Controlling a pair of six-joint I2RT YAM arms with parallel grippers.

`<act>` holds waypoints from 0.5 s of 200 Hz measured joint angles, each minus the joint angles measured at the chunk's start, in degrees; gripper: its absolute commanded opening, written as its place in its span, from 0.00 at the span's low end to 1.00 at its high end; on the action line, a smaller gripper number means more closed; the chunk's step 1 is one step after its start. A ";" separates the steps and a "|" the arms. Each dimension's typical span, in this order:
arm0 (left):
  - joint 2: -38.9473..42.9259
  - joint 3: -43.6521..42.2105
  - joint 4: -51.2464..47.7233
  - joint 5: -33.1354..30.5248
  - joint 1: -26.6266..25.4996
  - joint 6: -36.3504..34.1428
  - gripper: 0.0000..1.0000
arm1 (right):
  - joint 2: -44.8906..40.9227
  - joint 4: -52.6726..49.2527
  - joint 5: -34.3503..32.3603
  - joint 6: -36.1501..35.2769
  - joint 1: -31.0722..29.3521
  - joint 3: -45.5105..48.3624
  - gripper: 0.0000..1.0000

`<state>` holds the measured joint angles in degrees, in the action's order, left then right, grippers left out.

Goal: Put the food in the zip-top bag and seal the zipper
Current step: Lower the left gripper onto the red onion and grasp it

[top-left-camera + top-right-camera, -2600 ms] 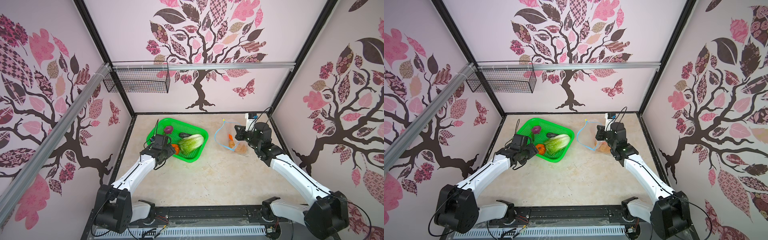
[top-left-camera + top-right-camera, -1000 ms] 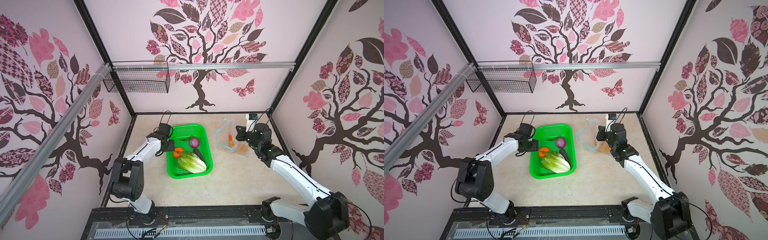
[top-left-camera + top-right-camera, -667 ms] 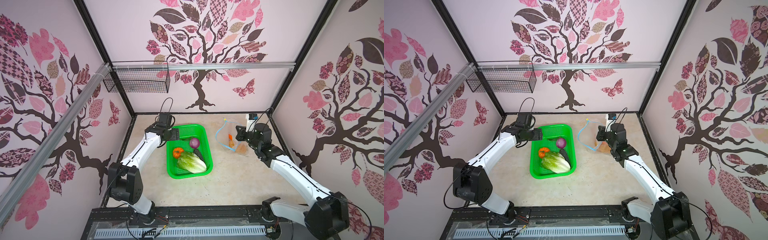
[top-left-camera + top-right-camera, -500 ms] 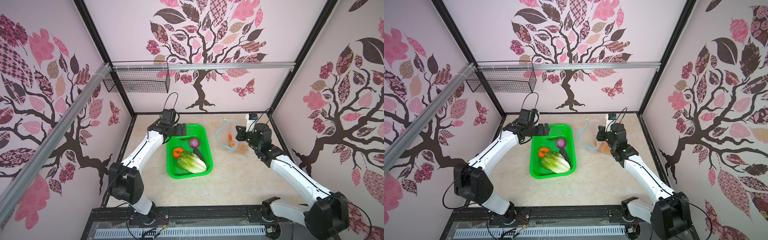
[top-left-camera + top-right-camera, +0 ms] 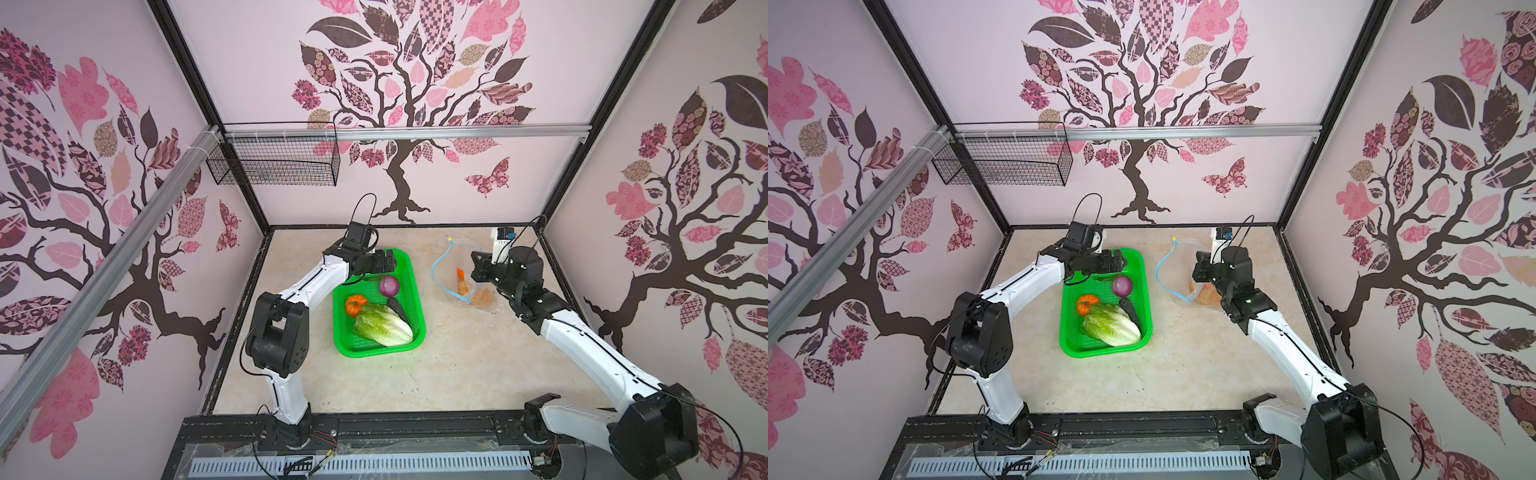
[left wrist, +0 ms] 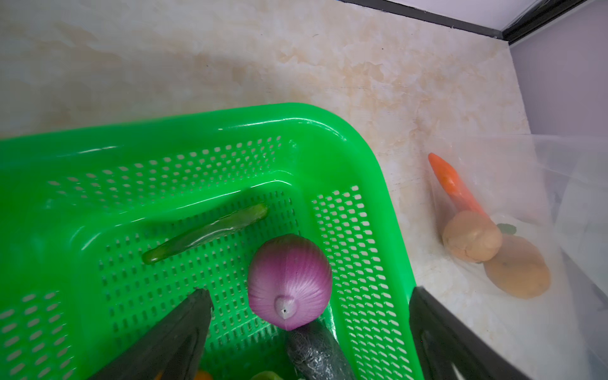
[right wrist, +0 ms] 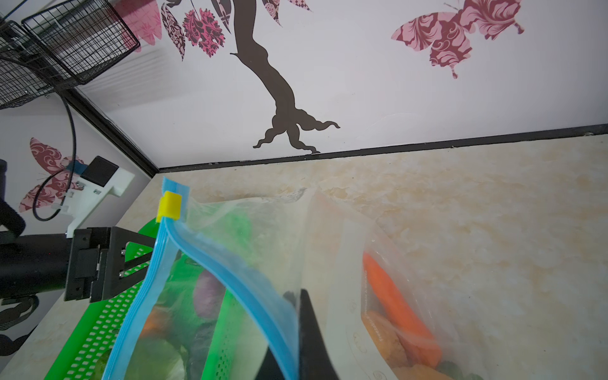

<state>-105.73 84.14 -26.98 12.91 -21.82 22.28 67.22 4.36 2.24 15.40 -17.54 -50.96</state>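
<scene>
My left gripper [image 5: 385, 263] holds its jaws spread wide, aimed at the onion [image 6: 289, 279] near the far end of the green basket [image 5: 419, 305]. My right gripper [image 5: 478, 266] is pressed together, apparently pinching the zipper [image 7: 227, 275] strip to hold the zip-top bag [image 7: 329, 237] mouth up; the contact is partly hidden. Carrot [image 7: 394, 296] and potatoes [image 6: 472, 240] lie inside the bag; cabbage [image 5: 382, 326] and pumpkin [image 5: 355, 303] lie in the basket. Hazard: the round onion may roll out of an off-centre grip; slipping film would collapse the mouth.
</scene>
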 measured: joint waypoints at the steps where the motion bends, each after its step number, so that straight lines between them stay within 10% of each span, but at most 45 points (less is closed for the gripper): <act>1: -0.02 -0.02 0.04 0.07 0.00 0.02 0.96 | 0.00 0.00 0.02 0.00 0.00 0.00 0.00; 100: -9.05 -2.40 3.89 1.73 -1.42 2.54 0.94 | 0.00 0.20 0.15 -0.02 0.00 0.00 0.00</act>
<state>-114.78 81.73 -23.09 14.63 -23.24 24.82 67.22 4.56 2.39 15.38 -17.54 -50.96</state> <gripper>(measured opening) 0.941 0.042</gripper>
